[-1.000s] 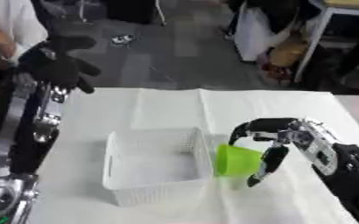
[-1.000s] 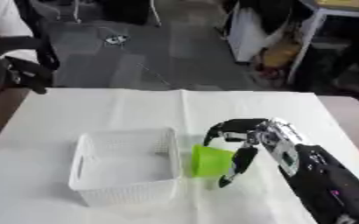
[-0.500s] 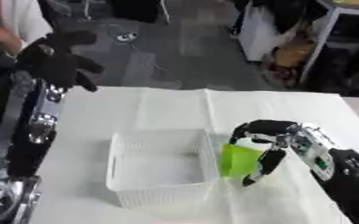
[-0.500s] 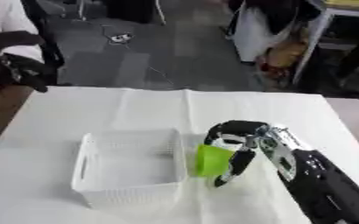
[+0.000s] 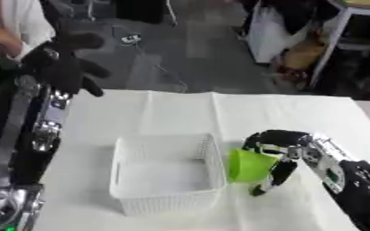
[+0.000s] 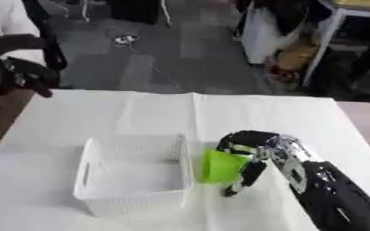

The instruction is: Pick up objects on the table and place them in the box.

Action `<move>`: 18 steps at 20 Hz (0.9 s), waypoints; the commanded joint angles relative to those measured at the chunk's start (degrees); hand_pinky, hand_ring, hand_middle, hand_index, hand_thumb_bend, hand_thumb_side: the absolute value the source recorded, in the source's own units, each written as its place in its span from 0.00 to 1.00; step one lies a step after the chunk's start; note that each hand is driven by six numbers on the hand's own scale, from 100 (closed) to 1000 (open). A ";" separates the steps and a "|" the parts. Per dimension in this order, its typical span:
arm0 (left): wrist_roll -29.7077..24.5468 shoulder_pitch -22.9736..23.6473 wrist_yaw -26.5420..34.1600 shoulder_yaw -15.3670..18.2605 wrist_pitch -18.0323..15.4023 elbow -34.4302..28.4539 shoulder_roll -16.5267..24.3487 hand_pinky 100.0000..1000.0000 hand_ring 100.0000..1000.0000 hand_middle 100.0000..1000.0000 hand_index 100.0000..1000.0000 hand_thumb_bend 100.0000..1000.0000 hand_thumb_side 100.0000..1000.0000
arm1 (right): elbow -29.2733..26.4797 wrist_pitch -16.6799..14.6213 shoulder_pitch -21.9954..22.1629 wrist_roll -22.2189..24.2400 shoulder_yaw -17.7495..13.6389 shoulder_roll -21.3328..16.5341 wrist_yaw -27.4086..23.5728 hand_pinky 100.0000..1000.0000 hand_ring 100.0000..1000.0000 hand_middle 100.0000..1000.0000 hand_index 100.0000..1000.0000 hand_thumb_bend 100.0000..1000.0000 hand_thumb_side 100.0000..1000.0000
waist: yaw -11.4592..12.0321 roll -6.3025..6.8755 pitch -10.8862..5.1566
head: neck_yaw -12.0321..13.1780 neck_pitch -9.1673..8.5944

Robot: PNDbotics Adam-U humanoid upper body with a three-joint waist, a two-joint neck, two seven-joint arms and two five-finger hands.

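Your right hand (image 5: 279, 153) has its fingers (image 5: 259, 137) curled over the top of a bright green cup (image 5: 248, 165), with the thumb (image 5: 273, 177) reaching down along the cup's near side, so the cup is between them but not yet pinched. The cup is tilted, its open mouth turned toward the white box (image 5: 166, 177). It sits just outside the box's right wall, touching or nearly touching the rim; you cannot tell which from either eye. It is not inside the box. It rests on the cloth.

Behind the hand, your right forearm (image 6: 330, 194) runs off toward the lower right corner, black with silver joints.

The box is a white perforated basket with a handle slot in its left wall, standing near the middle of the white tablecloth (image 5: 180, 108). Nothing shows inside it.

Your left hand (image 5: 62, 63) is up at the far left, well apart from the box, above the table's far left corner. Its fingers are spread and relaxed, holding nothing. The left arm (image 5: 38, 135) comes down along the left edge.
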 commanded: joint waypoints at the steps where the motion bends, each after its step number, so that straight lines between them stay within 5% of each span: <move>1: -0.10 -1.06 0.34 0.07 -0.08 -0.97 0.16 0.42 0.54 0.74 0.82 0.16 0.98 | 0.33 0.45 -0.23 -0.72 -0.71 -0.86 0.55 0.17 0.46 0.72 0.80 0.69 0.33 | -0.02 0.29 -0.84 | -0.53 -0.74; 4: -0.10 -1.10 0.36 0.06 -0.10 -0.97 0.12 0.42 0.54 0.73 0.82 0.16 0.98 | 0.77 0.71 -0.08 -1.21 -0.78 -0.73 0.20 0.00 0.41 0.70 0.79 0.68 0.33 | 0.03 0.29 -0.80 | -0.48 -0.69; 7: -0.12 -1.15 0.37 0.06 -0.12 -0.97 0.07 0.42 0.53 0.73 0.82 0.16 0.98 | 0.90 1.00 -0.06 -1.52 -0.76 -0.70 0.16 0.00 0.39 0.67 0.78 0.68 0.33 | 0.11 0.27 -0.75 | -0.45 -0.66; 11: -0.15 -1.26 0.40 0.05 -0.14 -0.97 -0.03 0.42 0.53 0.73 0.82 0.16 0.98 | 0.54 1.09 0.09 -3.99 -1.06 -0.59 -0.07 0.00 0.27 0.47 0.60 0.60 0.34 | 0.26 0.24 -0.68 | 0.00 -0.77; 15: -0.17 -1.33 0.41 0.05 -0.19 -0.97 -0.05 0.42 0.53 0.73 0.82 0.16 0.98 | -0.67 0.86 0.16 -11.28 -1.18 -0.70 -0.43 0.00 0.07 0.20 0.34 0.31 0.28 | 0.30 0.20 -0.70 | 0.15 -0.81; 17: -0.17 -1.33 0.43 0.04 -0.20 -0.97 -0.03 0.42 0.53 0.73 0.82 0.16 0.98 | -1.14 0.04 0.23 -15.53 -0.84 -0.94 -0.02 0.00 0.00 0.11 0.32 0.19 0.35 | 0.30 0.18 -0.71 | 0.21 -0.81; 18: -0.18 -1.32 0.43 0.03 -0.20 -0.97 -0.02 0.42 0.53 0.73 0.82 0.16 0.98 | -1.05 -0.32 0.28 -17.16 -0.71 -1.00 0.10 0.00 0.00 0.00 0.30 0.00 0.53 | 0.29 0.18 -0.72 | 0.22 -0.81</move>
